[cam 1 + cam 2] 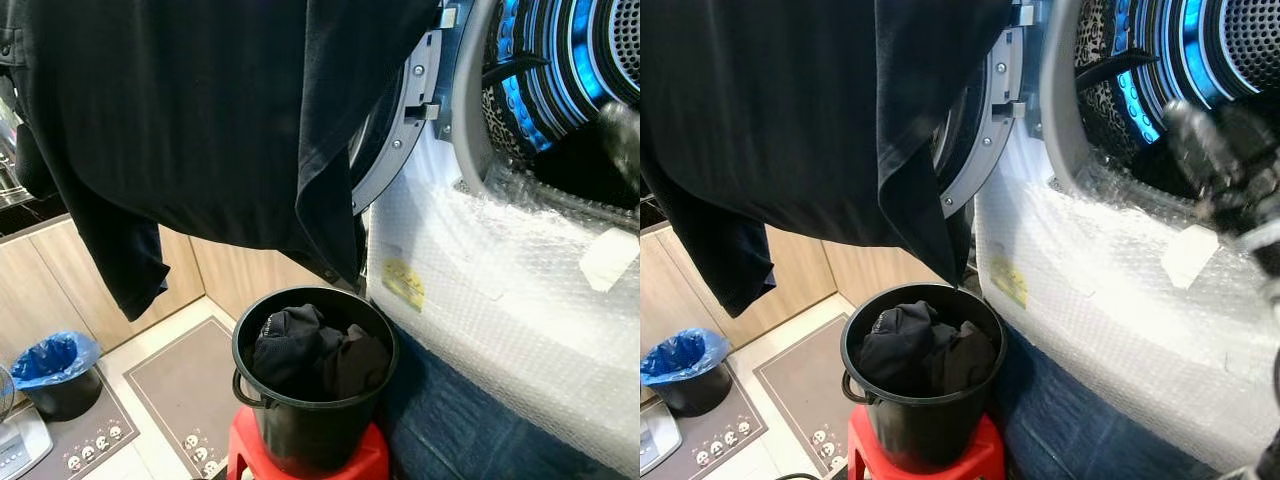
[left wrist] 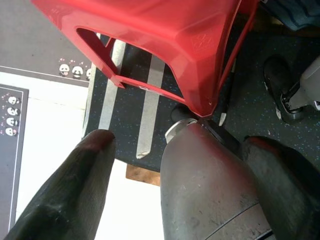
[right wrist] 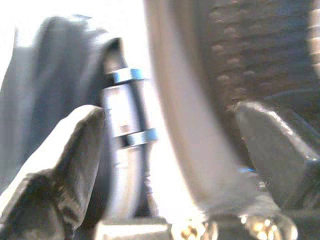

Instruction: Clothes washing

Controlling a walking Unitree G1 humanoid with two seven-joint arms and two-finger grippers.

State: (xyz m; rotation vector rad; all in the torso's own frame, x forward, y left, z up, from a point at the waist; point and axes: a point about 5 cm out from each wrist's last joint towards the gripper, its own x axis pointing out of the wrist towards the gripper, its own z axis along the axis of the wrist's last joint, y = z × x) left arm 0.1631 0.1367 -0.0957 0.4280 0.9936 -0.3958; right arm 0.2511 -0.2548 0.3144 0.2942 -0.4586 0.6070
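Head views: I see a dark garment (image 1: 200,120) hanging across the upper left, a black bucket (image 1: 315,420) of dark clothes (image 1: 315,355) on a red stool (image 1: 350,465) at bottom centre, and the washer drum (image 1: 570,70) lit blue at upper right.
Left wrist view: left gripper (image 2: 185,170) with jaws apart, empty, below the stool.
Right wrist view: right gripper (image 3: 175,150), blurred, with jaws apart at the drum rim.

One bucket (image 1: 315,420), one stool (image 1: 300,462)

bucket (image 1: 312,420) of clothes (image 1: 318,352) sits on a stool (image 1: 305,462), left of the washer drum (image 1: 570,70); garment (image 1: 200,120) hangs above.
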